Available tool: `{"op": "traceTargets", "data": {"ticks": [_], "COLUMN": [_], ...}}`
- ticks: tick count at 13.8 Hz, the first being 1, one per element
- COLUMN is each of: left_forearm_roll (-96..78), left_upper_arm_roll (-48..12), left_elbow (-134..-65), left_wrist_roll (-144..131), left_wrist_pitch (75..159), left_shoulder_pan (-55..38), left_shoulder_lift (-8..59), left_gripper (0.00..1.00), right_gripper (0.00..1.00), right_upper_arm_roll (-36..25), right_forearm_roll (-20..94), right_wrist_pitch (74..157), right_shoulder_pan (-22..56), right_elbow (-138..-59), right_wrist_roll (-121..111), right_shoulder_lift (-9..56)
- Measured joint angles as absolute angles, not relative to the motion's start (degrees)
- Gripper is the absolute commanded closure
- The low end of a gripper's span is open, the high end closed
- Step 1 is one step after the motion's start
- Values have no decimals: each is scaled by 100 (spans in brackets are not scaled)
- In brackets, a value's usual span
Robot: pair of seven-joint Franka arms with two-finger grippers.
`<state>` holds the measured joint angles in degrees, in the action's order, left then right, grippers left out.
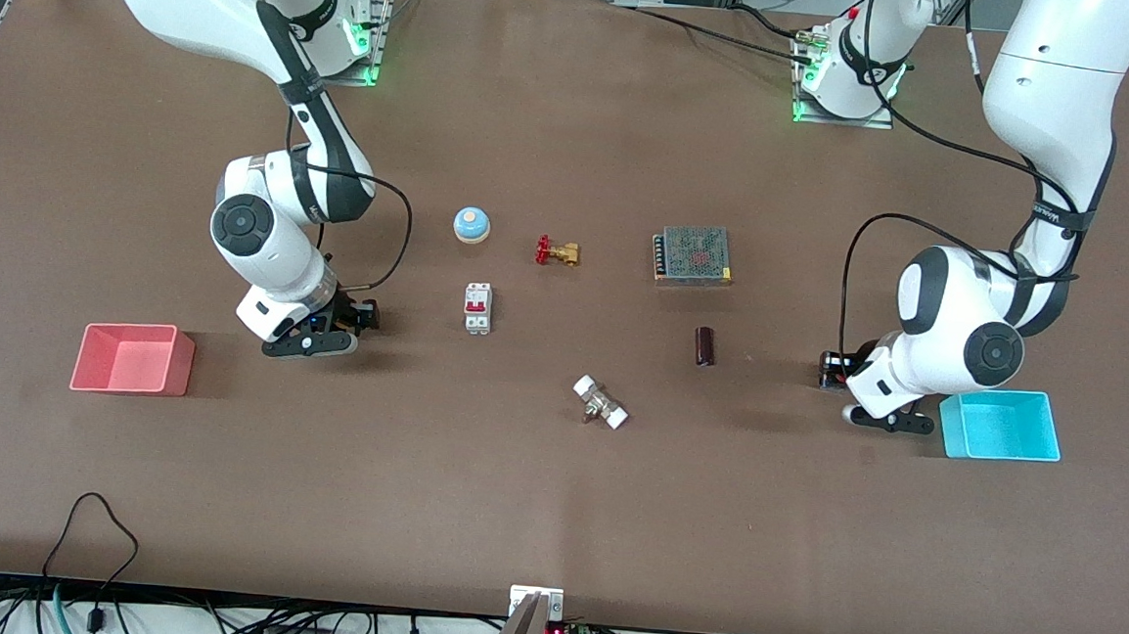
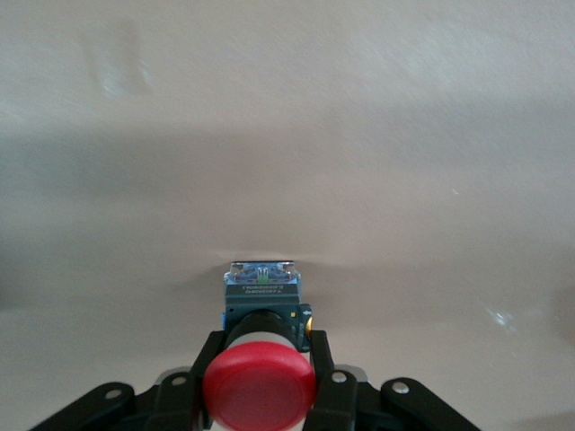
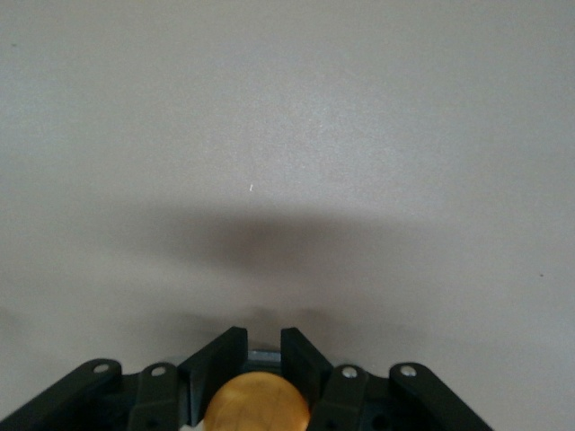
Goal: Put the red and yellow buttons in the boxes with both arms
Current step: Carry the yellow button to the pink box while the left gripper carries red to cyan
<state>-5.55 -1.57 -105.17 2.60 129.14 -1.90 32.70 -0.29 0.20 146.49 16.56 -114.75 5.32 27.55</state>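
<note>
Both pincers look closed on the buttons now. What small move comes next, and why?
Probably lift both straight up. The left pincer is shut on the red button, the right pincer on the yellow button, both low at the table. The pink box and cyan box wait beside them.

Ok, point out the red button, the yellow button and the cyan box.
red button [image 2: 259, 388]: left wrist view, on its round cap.
yellow button [image 3: 256, 404]: right wrist view, on its cap.
cyan box [image 1: 1001, 426]: front view, on its floor.

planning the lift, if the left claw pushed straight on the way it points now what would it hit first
The left claw, shut on the red button, points down at the table. Bare tabletop is probably all it would meet; nothing else shows ahead in the left wrist view.
</note>
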Motion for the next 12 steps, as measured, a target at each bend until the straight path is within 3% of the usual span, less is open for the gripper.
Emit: {"op": "traceTargets", "data": {"ticks": [2, 7, 12], "left_forearm_roll": [-555, -172, -108], "left_upper_arm_roll": [25, 126, 137], "left_elbow": [-10480, -10299, -10277], "left_wrist_roll": [284, 392, 548], "left_wrist_pitch": [13052, 13039, 13025], "left_shoulder_pan": [-125, 702, 1400], "left_shoulder_lift": [3158, 2392, 2506], "left_gripper": [78, 80, 80], "right_gripper": [76, 76, 76], "right_upper_arm_roll": [-54, -219, -359], "right_forearm_roll": [20, 52, 199], "right_wrist_pitch": [14540, 12524, 12375], "right_shoulder_pan": [1595, 1026, 175], "right_elbow": [-11369, -10383, -10157], "right_wrist_roll": [276, -990, -2299], "right_shoulder_lift": [2673, 1869, 1713]}}
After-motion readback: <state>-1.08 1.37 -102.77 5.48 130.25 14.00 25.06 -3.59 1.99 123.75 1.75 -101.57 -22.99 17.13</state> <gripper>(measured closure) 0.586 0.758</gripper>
